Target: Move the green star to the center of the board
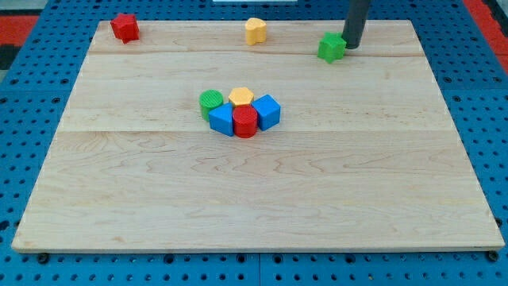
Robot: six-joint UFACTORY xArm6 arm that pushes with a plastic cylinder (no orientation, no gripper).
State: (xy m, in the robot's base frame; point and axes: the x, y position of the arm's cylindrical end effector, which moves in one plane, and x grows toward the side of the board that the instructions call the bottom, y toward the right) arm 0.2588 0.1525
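The red cylinder (245, 123) sits in the middle cluster; my tip (352, 45), a plain rod holding nothing, touches the green star (332, 48) near the tabletop (254, 199) top edge

The pale wooden board (262, 199) showed light grain, on a blue pegboard table (32, 63). At twelve o'clock sat a yellow block (255, 31); at eleven, a red star (125, 27); at one, a green star (332, 48) beside my dark grey tip (352, 46). The central cluster mixed a green cylinder (210, 101), a yellow hexagon (241, 97), a blue cube, a blue triangle and a red cylinder (245, 123).
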